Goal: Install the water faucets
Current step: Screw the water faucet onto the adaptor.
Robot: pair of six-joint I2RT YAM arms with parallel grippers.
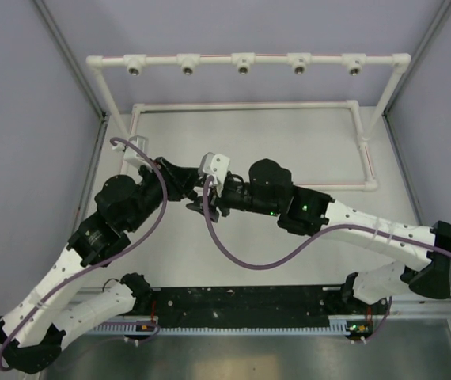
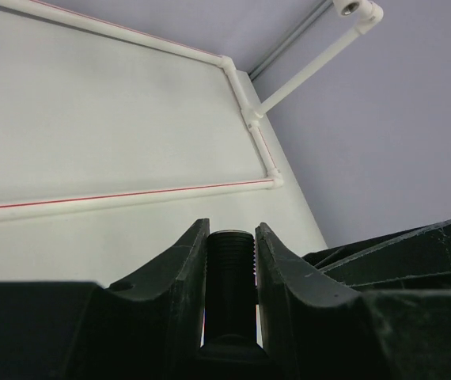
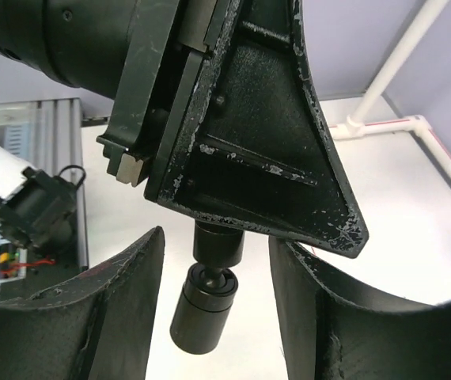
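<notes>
My left gripper (image 2: 232, 229) is shut on a black faucet piece, gripping its threaded stem (image 2: 232, 265). In the right wrist view the same faucet (image 3: 206, 305) hangs below the left gripper's finger, ending in a stubby black cylinder. My right gripper (image 3: 217, 245) is open, with one jaw on each side of that cylinder and not touching it. In the top view both grippers, left (image 1: 187, 192) and right (image 1: 214, 202), meet above the table's middle, and the faucet is hidden between them. No second faucet piece is in view.
The white pipe frame's top bar (image 1: 243, 62) carries several metal-ringed sockets at the back. Its base loop (image 1: 249, 105) lies on the table and also shows in the left wrist view (image 2: 130, 194). Purple cables (image 1: 241, 257) trail from both wrists.
</notes>
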